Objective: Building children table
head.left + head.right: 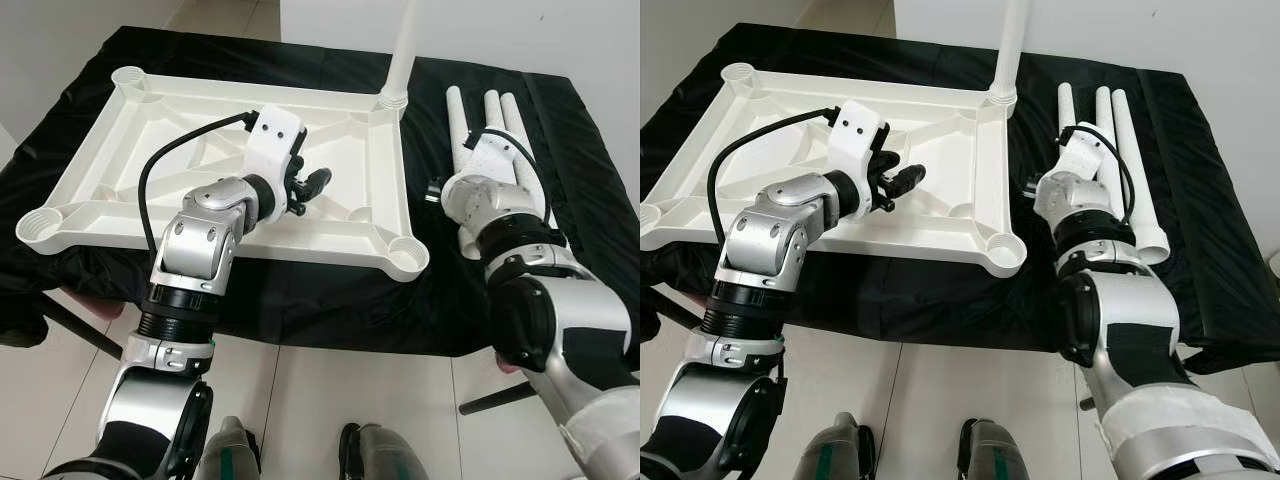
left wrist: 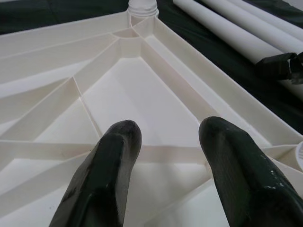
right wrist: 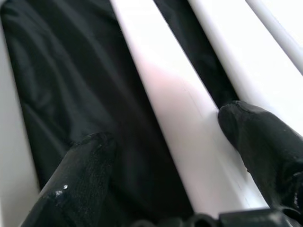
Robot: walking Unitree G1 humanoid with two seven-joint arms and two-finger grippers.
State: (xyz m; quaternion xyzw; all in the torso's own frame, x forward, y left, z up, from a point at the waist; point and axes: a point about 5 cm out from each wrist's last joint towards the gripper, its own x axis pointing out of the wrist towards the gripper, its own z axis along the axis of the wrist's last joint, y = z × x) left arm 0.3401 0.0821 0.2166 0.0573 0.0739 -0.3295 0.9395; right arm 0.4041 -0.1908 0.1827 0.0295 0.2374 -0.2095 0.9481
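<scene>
White ribbed plastic tabletop (image 1: pixel 120 170) upside down on black-draped worktop (image 1: pixel 560 110), one leg (image 1: pixel 404 45) upright in far corner socket. Three smooth tube legs (image 1: pixel 490 120) beside, to the right. Left gripper (image 2: pixel 163 156) over ribs, jaws wide. Right gripper (image 3: pixel 170 161) straddling a leg, jaws apart. No writing visible.
</scene>
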